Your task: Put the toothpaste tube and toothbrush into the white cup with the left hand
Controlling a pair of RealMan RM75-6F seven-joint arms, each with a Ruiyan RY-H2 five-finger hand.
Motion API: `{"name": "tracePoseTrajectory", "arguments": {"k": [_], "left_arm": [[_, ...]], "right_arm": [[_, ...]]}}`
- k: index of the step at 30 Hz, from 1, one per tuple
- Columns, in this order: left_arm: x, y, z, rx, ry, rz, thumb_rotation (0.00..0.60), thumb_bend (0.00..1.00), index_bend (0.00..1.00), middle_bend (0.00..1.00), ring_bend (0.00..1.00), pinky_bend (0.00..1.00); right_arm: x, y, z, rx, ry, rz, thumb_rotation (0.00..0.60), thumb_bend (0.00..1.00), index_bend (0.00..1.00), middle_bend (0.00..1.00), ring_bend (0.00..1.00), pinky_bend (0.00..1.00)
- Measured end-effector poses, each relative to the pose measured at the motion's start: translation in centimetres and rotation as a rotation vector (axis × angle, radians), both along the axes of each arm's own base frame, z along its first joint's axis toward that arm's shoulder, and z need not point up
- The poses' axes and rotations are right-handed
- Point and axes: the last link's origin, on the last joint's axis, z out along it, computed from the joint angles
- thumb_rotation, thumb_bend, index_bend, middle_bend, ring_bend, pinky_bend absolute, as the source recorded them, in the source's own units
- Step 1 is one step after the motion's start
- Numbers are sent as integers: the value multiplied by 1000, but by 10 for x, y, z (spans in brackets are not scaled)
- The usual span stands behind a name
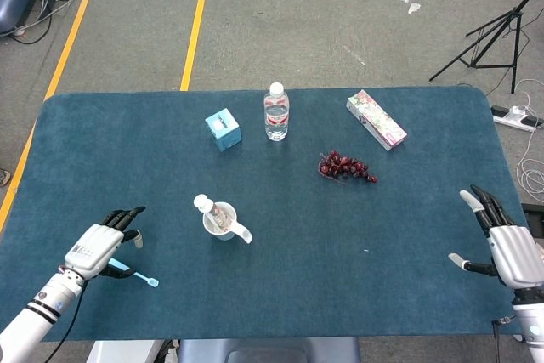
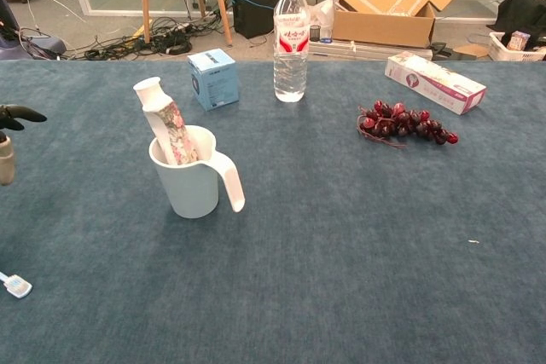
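Note:
The white cup [image 1: 223, 224] [image 2: 192, 187] stands near the table's front left with its handle toward the right. The flowered toothpaste tube [image 1: 212, 212] [image 2: 166, 125] leans in it, white cap up. The light blue toothbrush [image 1: 136, 275] lies flat on the cloth left of the cup; only its head [image 2: 16, 286] shows in the chest view. My left hand [image 1: 99, 244] hovers over the brush's handle end, fingers spread, holding nothing; its fingertips [image 2: 20, 113] reach into the chest view's left edge. My right hand [image 1: 510, 246] hovers open at the right table edge.
A water bottle [image 1: 276, 112], a small blue box [image 1: 223, 130] and a flowered carton [image 1: 376, 120] stand along the far side. Dark grapes [image 1: 344, 167] lie right of centre. The blue cloth [image 1: 340, 244] stretches bare between cup and right hand.

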Motion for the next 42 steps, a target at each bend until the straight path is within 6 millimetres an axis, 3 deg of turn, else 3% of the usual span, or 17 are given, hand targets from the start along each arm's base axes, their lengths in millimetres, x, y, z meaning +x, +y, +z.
{"name": "tracePoseTrajectory", "arguments": {"k": [10,21,42], "left_arm": [[-21,0,-25,-51,151,-121,600,194,427,45,95,104],[-31,-5,-23,-78,205,-148,600,311,425,45,95,104],[-49,-8,-31,-94,341,-242,600,314,414,45,95,104]], "right_arm": [[-2,-2,-1,6,3,-9,600,33,50,37,39,326],[-1,-3,-5,17,13,-11,600,33,50,37,39,326],[-1,-4,-6,17,16,-15,600,33,50,38,39,326]]}}
